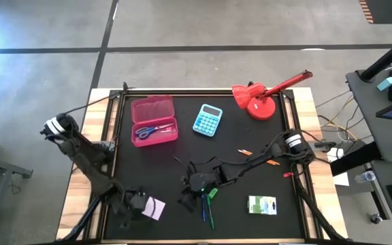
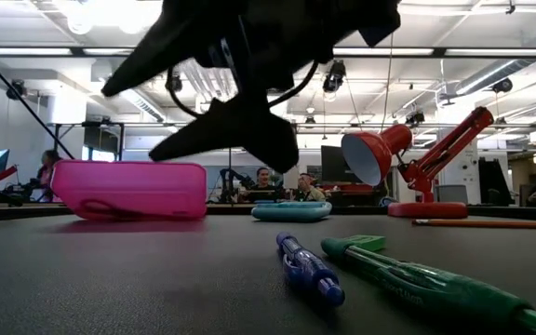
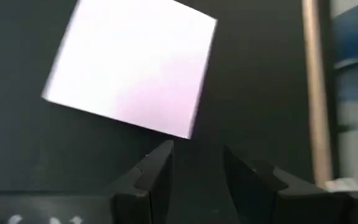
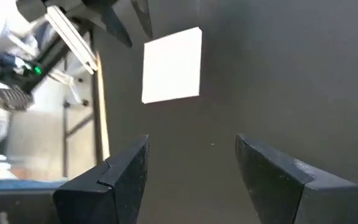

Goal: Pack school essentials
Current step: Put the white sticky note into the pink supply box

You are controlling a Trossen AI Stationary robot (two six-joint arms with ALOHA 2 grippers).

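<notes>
Right gripper [image 1: 188,199] hangs over the pens [image 1: 207,206] with fingers wide apart; a skewed descent could roll the pens. Left gripper [image 1: 140,203] sits beside the note pad [image 1: 154,209], fingers partly apart, empty; they may shove the pad across the bench [image 1: 250,156]
</notes>
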